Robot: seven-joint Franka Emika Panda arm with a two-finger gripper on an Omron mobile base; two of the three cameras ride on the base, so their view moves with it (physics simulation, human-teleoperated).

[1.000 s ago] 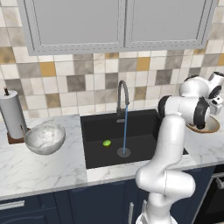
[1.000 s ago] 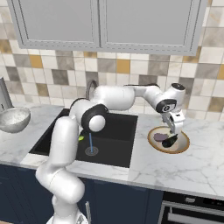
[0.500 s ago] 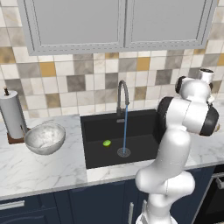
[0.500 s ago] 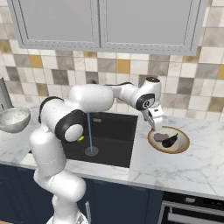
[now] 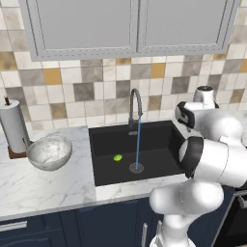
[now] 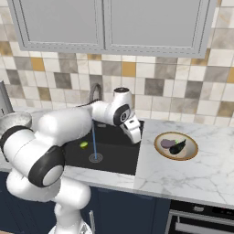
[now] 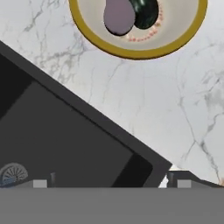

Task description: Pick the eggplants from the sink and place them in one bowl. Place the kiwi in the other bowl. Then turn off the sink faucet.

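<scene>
A tiled kitchen wall backs a white marble counter (image 6: 183, 176) with the black sink (image 5: 159, 140) set into it. Both eggplants (image 6: 173, 145) — one mauve, one near-black — lie together in the shallow tan bowl (image 6: 176, 156) on the counter to the right of the basin, so that part looks finished. The kiwi (image 5: 117, 157) lies on the sink floor just beside the drain (image 5: 136, 168), and the speckled grey bowl (image 5: 49, 152) on the left counter holds nothing that can be seen. Water falls from the faucet (image 5: 135, 103) — it is not yet off. The gripper (image 6: 135, 131) hangs over the sink's right edge, fingers spread wide, holding nothing. By my reckoning the kiwi and the tap remain.
</scene>
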